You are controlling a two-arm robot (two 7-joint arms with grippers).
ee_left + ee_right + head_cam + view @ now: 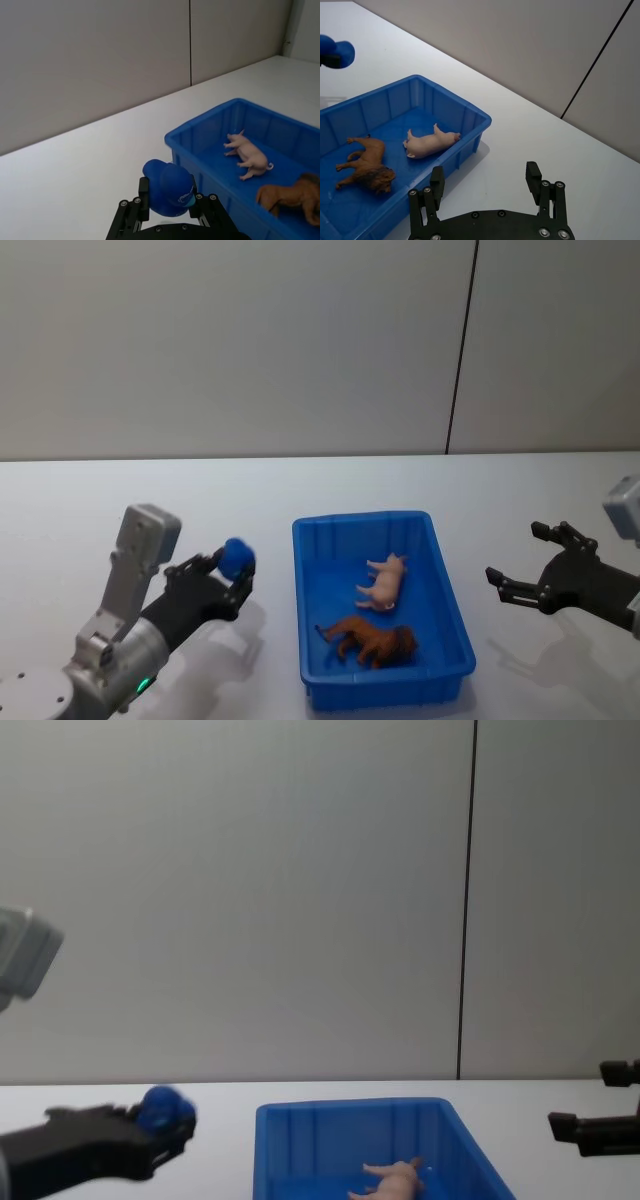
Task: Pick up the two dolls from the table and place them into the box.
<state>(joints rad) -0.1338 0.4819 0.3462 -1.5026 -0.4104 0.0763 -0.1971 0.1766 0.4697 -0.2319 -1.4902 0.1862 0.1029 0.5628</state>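
Note:
The blue box (365,521) stands on the white table (100,500) in front of me. Inside it lie a pale pink pig doll (385,582) on its side and a brown lion figure (372,642) nearer to me. My left gripper (232,570) hovers above the table just left of the box, shut on a small blue duck-like toy (237,557). The left wrist view shows that blue toy (170,187) clamped between the fingers, with the pig doll (247,155) beyond. Right of the box, my right gripper (517,552) hangs open with nothing in it.
A plain grey wall with one dark vertical seam runs behind the table. Bare white tabletop lies on both sides of the box (385,90) and behind it.

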